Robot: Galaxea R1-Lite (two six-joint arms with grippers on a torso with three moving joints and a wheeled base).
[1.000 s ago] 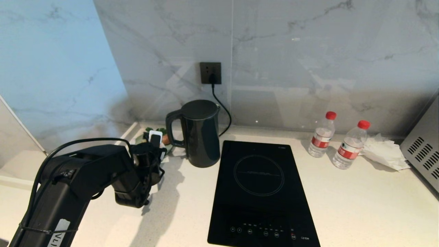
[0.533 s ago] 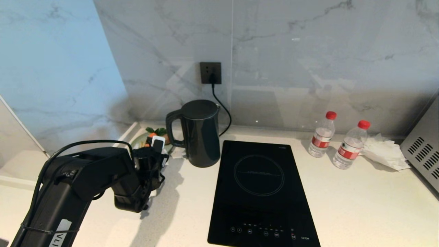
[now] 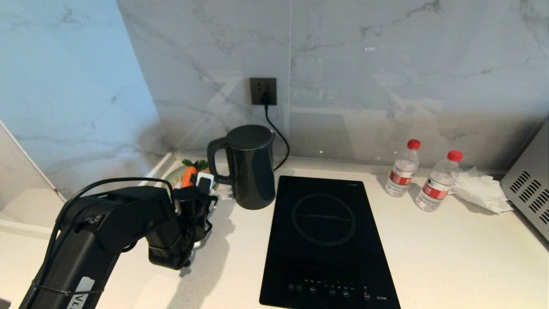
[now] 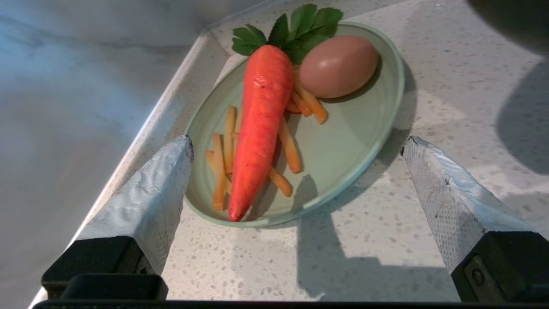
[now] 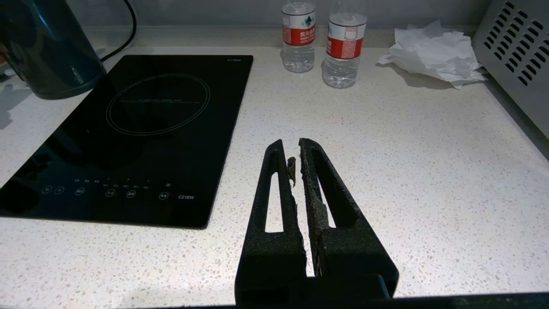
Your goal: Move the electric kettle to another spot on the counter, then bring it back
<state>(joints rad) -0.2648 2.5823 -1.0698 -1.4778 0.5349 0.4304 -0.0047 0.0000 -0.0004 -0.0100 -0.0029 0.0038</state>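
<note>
The electric kettle (image 3: 251, 165), tall and glossy black, stands at the back of the counter (image 3: 429, 249), just left of the hob, with its loop handle turned to the left. My left arm (image 3: 128, 214) reaches in from the left, its wrist a short way left of and nearer than that handle. My left gripper (image 4: 297, 143) is open with nothing between its fingers, and it hovers over the near rim of a plate. My right gripper (image 5: 291, 148) hangs shut over bare counter right of the hob. The kettle's base (image 5: 47, 51) shows there too.
A pale green plate (image 4: 309, 204) with a carrot, an egg and fries sits left of the kettle in the corner. A black hob (image 3: 326, 240) lies in the middle. Two water bottles (image 3: 402, 169), crumpled tissue (image 3: 480, 189) and a metal appliance (image 3: 529, 193) stand to the right. A cord runs to the wall socket (image 3: 263, 91).
My left arm has shifted right and toward the kettle's handle, uncovering more of the carrot. The kettle has not moved.
</note>
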